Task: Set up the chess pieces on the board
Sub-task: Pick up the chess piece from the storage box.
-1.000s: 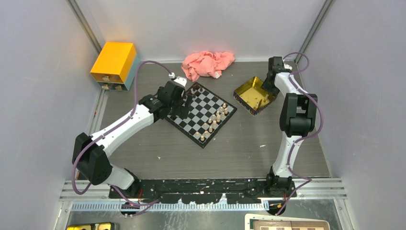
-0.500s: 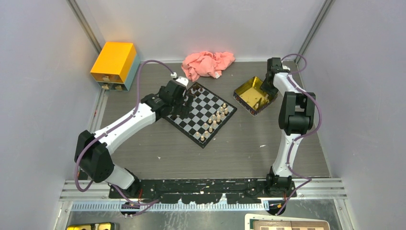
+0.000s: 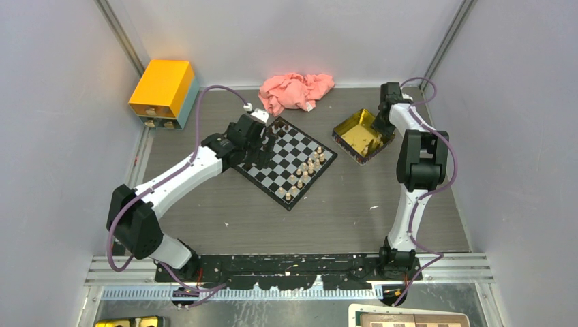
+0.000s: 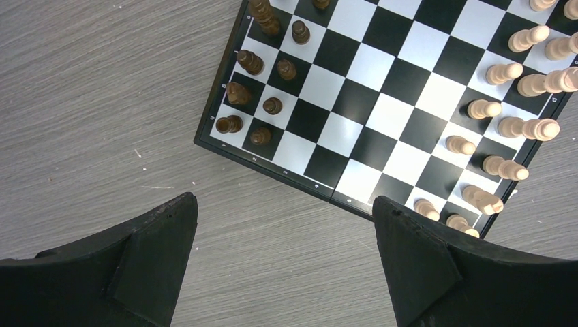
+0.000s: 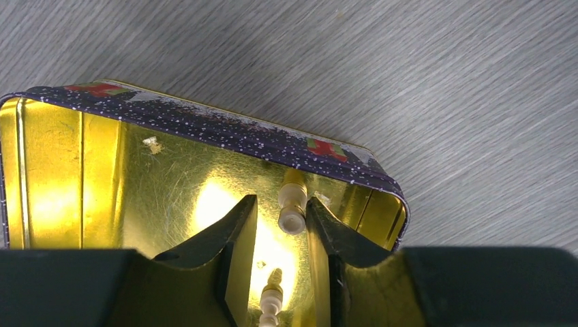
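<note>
The board (image 3: pixel 272 178), black and pale grey checks, lies mid-table. Dark brown chess pieces (image 4: pixel 286 69) stand along its left edge and pale beige ones (image 4: pixel 508 127) along its right edge. My left gripper (image 3: pixel 267 143) hovers over the board's near-left corner; in its wrist view the gripper (image 4: pixel 285 225) is wide open and empty above bare table. My right gripper (image 3: pixel 377 133) is down inside a gold-lined tin (image 5: pixel 82 170). Its jaws (image 5: pixel 281 211) are partly open around a pale piece (image 5: pixel 293 208) that touches the right finger (image 5: pixel 327 235). A second pale piece (image 5: pixel 271 300) lies in the tin between the fingers.
A pink cloth (image 3: pixel 295 92) lies behind the board. A yellow box with drawers (image 3: pixel 162 92) stands at the back left. The tin's dark purple wall (image 5: pixel 225 126) rises just ahead of my right fingers. A brown-and-cream board in a white frame (image 3: pixel 409 319) lies below the table edge.
My left gripper has stayed almost still over the board's left corner. My right wrist has settled slightly at the tin.
</note>
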Controlling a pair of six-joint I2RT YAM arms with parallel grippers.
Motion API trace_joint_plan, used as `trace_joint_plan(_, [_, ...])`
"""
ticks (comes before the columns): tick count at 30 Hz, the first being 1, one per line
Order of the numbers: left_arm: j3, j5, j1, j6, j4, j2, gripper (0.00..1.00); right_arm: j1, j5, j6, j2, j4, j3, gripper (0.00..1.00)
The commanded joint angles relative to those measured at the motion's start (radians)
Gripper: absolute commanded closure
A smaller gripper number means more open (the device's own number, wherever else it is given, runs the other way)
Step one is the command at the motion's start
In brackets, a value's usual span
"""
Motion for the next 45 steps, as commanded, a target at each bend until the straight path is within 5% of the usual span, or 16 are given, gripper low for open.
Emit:
trace_joint_plan(1, [0.042,0.006,0.002,0.014,0.045,-0.006,0.0,-0.003,0.003,0.014,-0.01,0.014,0.023,0.64])
trace_joint_plan(23, [0.03,0.007,0.002,0.017,0.042,-0.023,0.0,-0.004,0.001,0.014,-0.028,0.008,0.015,0.92])
trace_joint_plan(45, [0.019,0.009,0.002,0.006,0.043,-0.041,0.0,-0.002,-0.061,0.01,-0.085,-0.005,0.049,0.97])
